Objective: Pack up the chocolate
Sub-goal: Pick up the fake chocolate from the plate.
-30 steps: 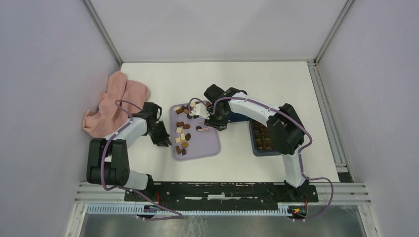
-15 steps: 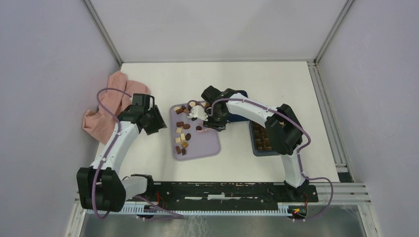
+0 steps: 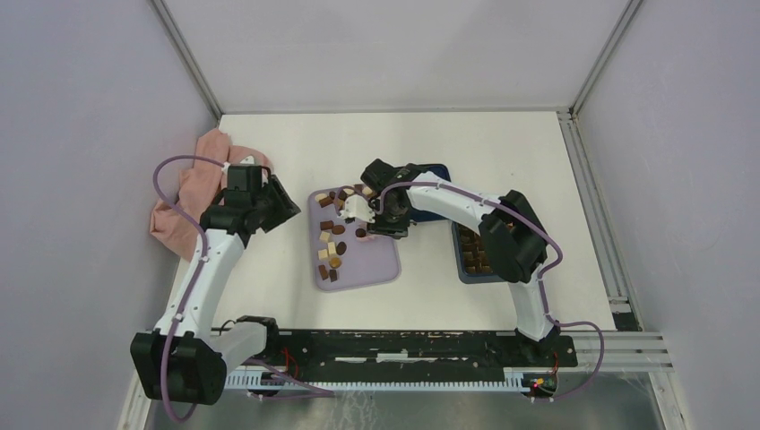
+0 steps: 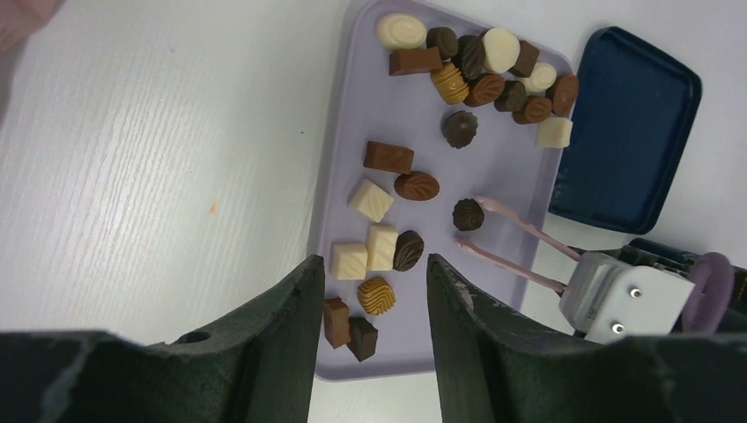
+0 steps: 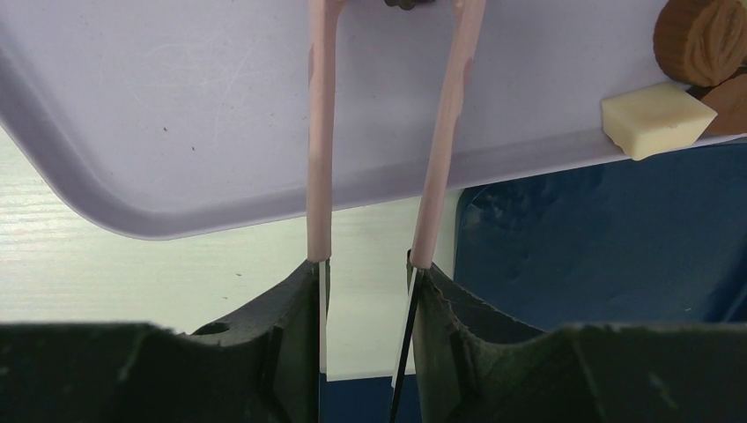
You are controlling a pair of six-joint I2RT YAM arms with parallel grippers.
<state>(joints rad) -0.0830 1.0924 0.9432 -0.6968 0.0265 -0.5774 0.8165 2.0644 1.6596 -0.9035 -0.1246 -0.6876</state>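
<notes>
On tray (image 3: 375,262): chocolate (image 3: 332,247), mostly left half and far edge. cloth (image 3: 193,193) left of tray. lid (image 4: 630,132) just beside tray's far-right corner. box (image 3: 475,258) right of tray, apart. tongs (image 4: 515,242) over tray's right half.

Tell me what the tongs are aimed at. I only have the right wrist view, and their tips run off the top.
Observer: The left wrist view shows the pink tongs, held in the right gripper. Their tips sit either side of a dark round fluted chocolate on the lilac tray.
Operator: Report the left gripper.
Observer: The left gripper hangs open and empty above the table, left of the tray.
Operator: Locate the box.
Observer: The compartment box sits right of the tray, partly under the right arm, with some brown pieces in it.
</notes>
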